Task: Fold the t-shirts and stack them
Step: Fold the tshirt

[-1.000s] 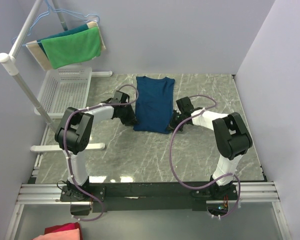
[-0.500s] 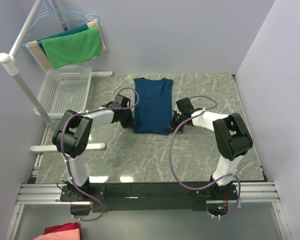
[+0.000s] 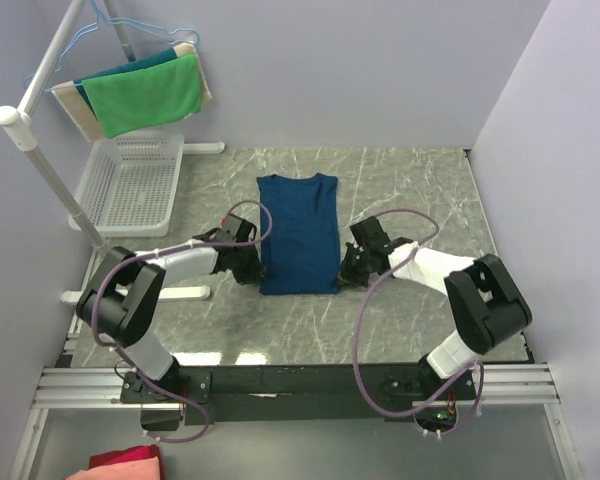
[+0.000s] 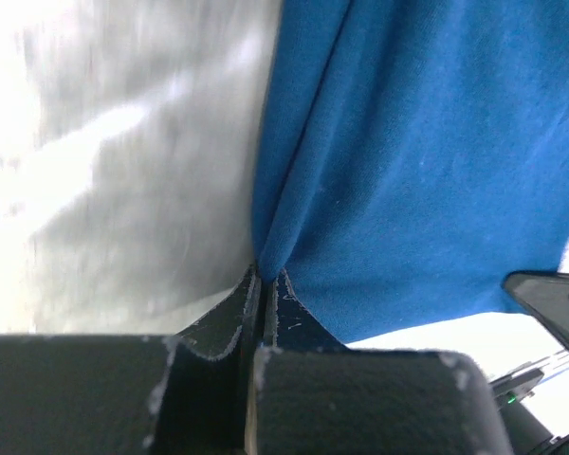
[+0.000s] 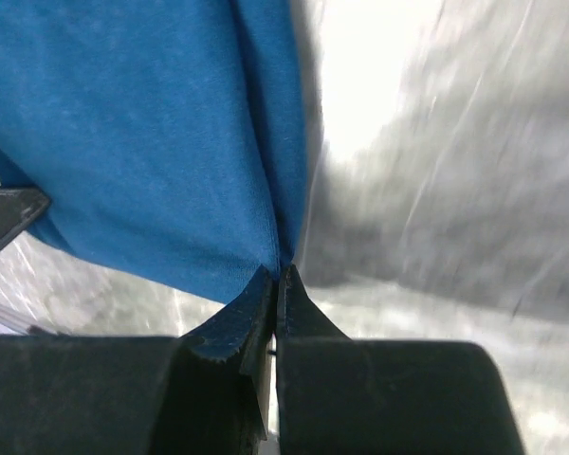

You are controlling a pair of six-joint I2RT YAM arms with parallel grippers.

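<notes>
Nearest the camera, a red cloth [image 3: 120, 462] lies in the lower left corner, below the arm bases and out of play. Up from there, both arms reach low over the marble desk [image 3: 420, 190] toward mid-frame. The left claw [image 4: 263, 275] is clenched on the blue fabric, its fingers pinching a pleat at the near left corner of the t-shirt [image 3: 298, 232]. The right claw [image 5: 277, 270] mirrors it, clamped on the near right corner. That matched grip at the hem looks deliberate: holding both corners lets the pair move the cloth evenly without skewing it. The shirt lies flat at centre frame as a narrow strip, collar at the far end, no print showing. I judge the sides are already tucked in, with the crosswise fold to come. Further back on the left sits a white basket [image 3: 100, 190], and above it a green cloth [image 3: 145, 95] hangs from a rack.
</notes>
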